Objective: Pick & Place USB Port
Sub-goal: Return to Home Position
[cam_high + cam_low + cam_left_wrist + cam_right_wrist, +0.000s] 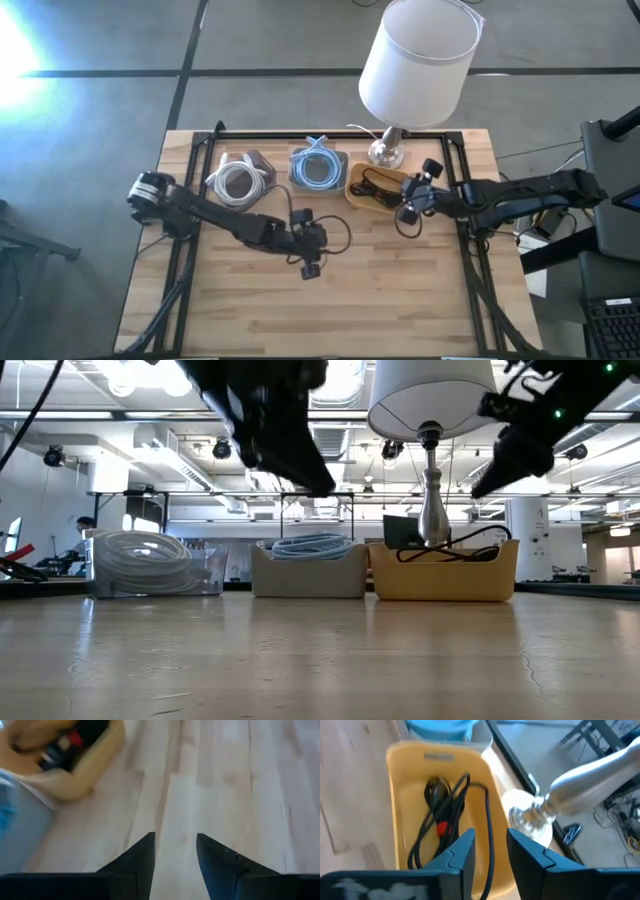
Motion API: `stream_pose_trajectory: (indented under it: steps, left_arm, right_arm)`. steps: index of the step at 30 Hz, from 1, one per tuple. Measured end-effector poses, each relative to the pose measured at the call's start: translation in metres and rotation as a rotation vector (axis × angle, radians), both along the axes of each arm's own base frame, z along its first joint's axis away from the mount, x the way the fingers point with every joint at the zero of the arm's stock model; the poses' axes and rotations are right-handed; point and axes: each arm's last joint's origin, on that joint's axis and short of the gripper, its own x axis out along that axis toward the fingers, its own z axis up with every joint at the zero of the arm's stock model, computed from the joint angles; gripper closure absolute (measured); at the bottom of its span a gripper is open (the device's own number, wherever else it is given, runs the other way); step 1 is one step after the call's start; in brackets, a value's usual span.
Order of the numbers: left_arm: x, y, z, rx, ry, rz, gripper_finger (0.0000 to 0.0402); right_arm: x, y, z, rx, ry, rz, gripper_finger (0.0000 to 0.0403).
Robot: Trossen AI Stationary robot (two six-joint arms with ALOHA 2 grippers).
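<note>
**Right hand [490, 836] above the yellow bin [395, 790], black USB cables [442, 815] inside.**
The right hand's fingers are slightly parted and grip nothing. The bin lies just below and ahead of it, beside the lamp base [530, 817], so withdrawing should mean rising clear of the rim. The left hand [175, 837], likewise parted and empty, hovers over bare tabletop [240, 780], farther from the bin.

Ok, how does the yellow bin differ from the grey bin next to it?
The yellow bin holds loose black cables; the grey bin holds a coiled blue cable. The yellow bin stands by the lamp, the grey bin mid-row. Both are open-topped, side by side.
</note>
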Motion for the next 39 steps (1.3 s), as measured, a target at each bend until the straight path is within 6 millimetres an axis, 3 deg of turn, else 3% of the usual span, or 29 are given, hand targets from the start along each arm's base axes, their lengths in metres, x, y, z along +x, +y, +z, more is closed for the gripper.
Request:
stream_pose_trajectory:
  steps: [5, 9, 15, 20, 30, 39]
  left_arm:
    - [-0.024, 0.006, 0.039, 0.103, -0.091, 0.055, 0.0255]
    - [-0.054, 0.016, 0.069, 0.193, -0.142, 0.13, 0.0255]
    - [-0.11, 0.033, 0.088, 0.203, -0.228, 0.14, 0.0254]
    - [-0.154, 0.047, 0.068, 0.189, -0.329, 0.172, 0.0255]
    - [-0.205, 0.065, -0.004, 0.147, -0.591, 0.208, 0.0255]
    - [-0.233, 0.075, -0.021, 0.16, -0.704, 0.229, 0.0255]
  right_arm:
    - [0.007, 0.001, 0.029, 0.025, -0.084, 0.036, 0.0287]
    - [0.009, 0.006, 0.05, 0.1, -0.123, 0.185, 0.0292]
    - [0.005, 0.012, 0.068, 0.146, -0.164, 0.354, 0.0301]
    - [-0.005, 0.013, 0.058, 0.155, -0.178, 0.44, 0.0308]
    - [-0.024, 0.014, 0.037, 0.067, -0.368, 0.618, 0.0319]
    - [-0.059, 0.01, 0.033, 0.087, -0.539, 0.612, 0.0319]
